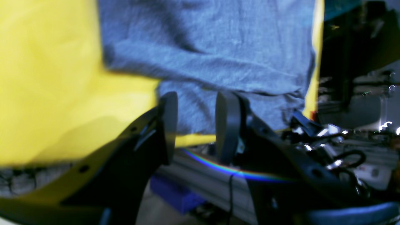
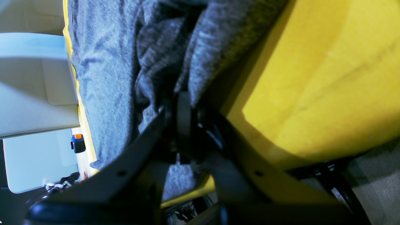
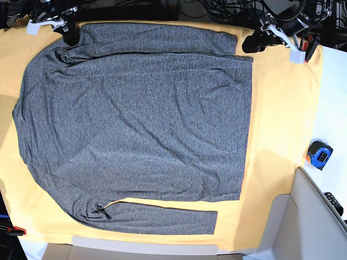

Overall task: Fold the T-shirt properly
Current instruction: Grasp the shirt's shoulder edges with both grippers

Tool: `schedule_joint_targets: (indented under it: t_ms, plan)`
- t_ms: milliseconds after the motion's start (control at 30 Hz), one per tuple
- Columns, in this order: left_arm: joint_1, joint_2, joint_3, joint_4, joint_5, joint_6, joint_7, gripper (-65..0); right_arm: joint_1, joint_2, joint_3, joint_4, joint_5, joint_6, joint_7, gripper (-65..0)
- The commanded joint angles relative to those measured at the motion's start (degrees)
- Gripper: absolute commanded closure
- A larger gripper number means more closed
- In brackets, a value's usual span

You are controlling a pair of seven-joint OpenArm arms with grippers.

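The dark-grey long-sleeved T-shirt (image 3: 135, 119) lies spread flat on the yellow cloth (image 3: 276, 108), one sleeve along the far edge and one along the near edge. At the far left of the base view, my right gripper (image 3: 69, 36) sits at the shirt's shoulder. In the right wrist view this gripper (image 2: 184, 107) is shut, with bunched grey knit (image 2: 162, 56) pinched at its tips. My left gripper (image 3: 252, 44) is at the far right, just off the far sleeve's cuff. In the left wrist view the left gripper (image 1: 197, 106) stands open, with nothing between its fingers and the shirt (image 1: 212, 47) just beyond them.
A blue and black tape measure (image 3: 319, 154) sits at the cloth's right edge. A white surface (image 3: 303, 216) fills the near right corner, with a dark remote (image 3: 333, 203) on it. Cables and metal framing run along the far edge.
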Motion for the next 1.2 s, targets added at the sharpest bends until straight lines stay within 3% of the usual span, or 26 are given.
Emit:
schedule_joint_targets:
  t_ms: [0,233,600,867,1167]
  plan:
    - [-1.1,-0.5,-0.4,-0.9,-1.9,-1.1,0.1,-20.3,-0.5,0.0,-0.1,0.4,-1.6,-0.4,-1.3,0.0]
    - [-2.9,-0.5,0.1,-7.5,-1.7,-1.6,3.7,-20.3,-0.5,0.0,-0.5,0.4,-1.7,-0.4,-1.2,0.0]
    - [-3.0,-0.5,0.3,-7.6,0.6,-1.0,4.0,-20.4,-0.3,0.0,-0.5,0.4,-1.7,-0.4,-1.3,0.0]
    - [-5.4,-0.4,4.5,-7.6,3.4,-1.0,6.1,-20.4,-0.3,0.0,-0.5,0.4,-1.7,-0.4,-1.3,0.0]
    - [-7.8,3.2,4.5,-7.2,4.2,-1.0,10.7,-20.4,-0.5,0.0,-0.5,0.4,-1.7,-0.4,-1.3,0.0]
